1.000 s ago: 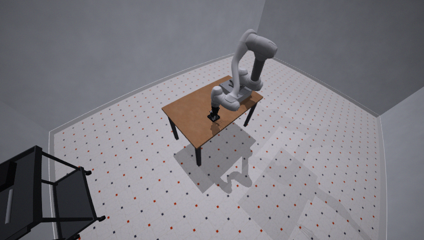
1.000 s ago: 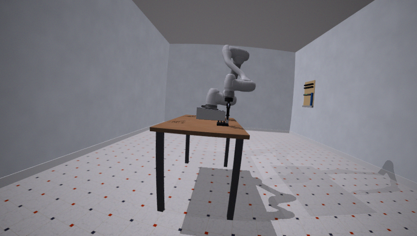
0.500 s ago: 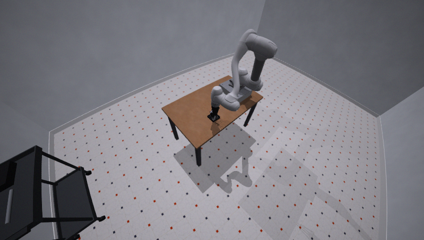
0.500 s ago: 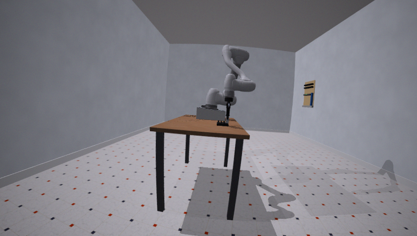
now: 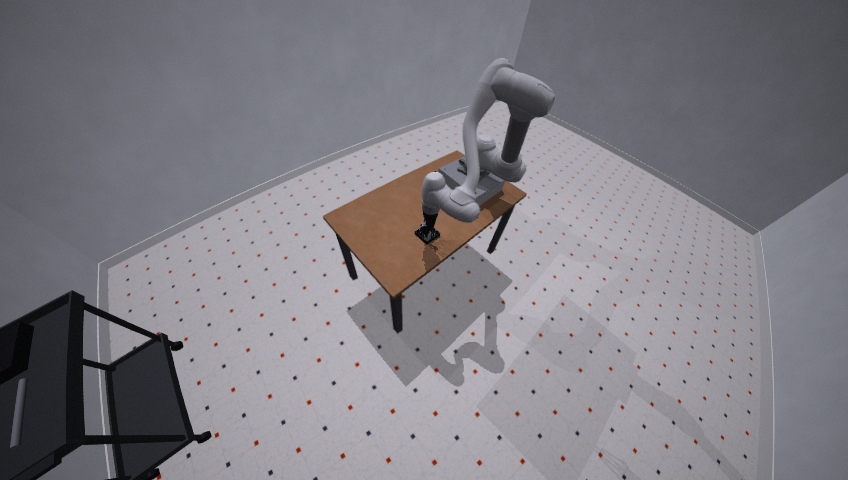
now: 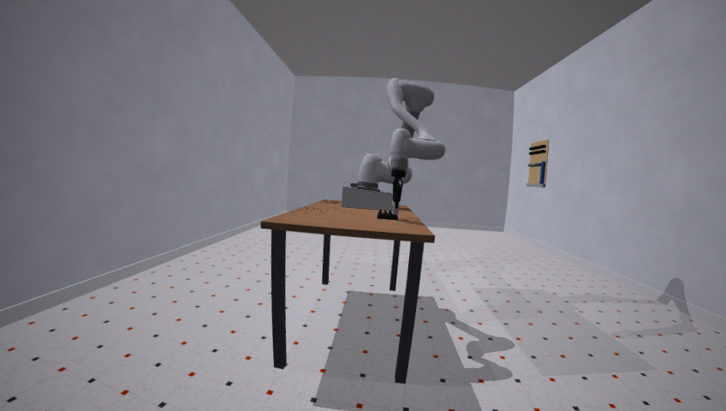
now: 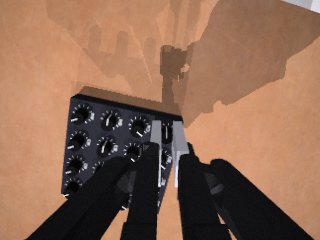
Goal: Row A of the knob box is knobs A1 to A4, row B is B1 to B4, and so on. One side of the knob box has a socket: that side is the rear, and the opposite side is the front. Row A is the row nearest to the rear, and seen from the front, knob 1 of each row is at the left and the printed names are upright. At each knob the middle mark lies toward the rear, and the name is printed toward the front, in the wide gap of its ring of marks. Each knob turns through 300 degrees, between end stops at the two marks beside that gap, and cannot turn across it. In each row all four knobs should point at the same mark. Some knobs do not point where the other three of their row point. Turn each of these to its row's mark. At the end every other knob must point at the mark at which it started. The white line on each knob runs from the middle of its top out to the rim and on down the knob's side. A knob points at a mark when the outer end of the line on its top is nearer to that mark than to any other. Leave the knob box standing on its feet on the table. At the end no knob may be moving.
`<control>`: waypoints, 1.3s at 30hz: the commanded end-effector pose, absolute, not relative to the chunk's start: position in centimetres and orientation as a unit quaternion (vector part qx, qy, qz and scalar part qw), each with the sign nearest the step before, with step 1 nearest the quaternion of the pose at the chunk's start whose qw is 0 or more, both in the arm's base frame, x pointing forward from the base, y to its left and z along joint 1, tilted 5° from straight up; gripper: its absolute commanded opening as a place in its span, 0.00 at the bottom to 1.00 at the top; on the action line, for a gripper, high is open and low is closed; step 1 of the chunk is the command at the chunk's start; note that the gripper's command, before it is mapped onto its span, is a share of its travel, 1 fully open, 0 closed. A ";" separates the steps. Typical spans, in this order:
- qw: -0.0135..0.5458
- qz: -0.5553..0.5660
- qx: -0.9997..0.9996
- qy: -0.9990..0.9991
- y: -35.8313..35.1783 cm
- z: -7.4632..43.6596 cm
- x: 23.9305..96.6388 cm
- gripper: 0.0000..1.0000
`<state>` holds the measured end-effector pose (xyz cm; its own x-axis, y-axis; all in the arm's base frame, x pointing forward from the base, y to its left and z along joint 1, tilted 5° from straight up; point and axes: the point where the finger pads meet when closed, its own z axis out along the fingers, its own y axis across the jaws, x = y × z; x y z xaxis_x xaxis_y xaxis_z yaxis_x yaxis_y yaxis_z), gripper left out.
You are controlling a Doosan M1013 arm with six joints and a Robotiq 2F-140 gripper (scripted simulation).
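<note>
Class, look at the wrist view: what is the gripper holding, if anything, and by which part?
The gripper appears shut on one knob, pinching its sides.

White arm point(image 5: 476, 139), black knob box point(image 7: 87, 154), brown table point(image 5: 374, 220), white floor point(image 5: 535, 368) dotted red and navy.

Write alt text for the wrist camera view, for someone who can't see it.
The black gripper reaches down over the right column of a black knob box, its fingers closed on a knob there. The box stands on a brown table, with the arm's shadow falling across the wood beyond.
</note>
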<state>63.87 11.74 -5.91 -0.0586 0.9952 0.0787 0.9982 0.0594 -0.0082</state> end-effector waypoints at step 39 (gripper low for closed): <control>0.018 -0.036 -0.302 -0.952 11.7 -5.9 63.9 0.05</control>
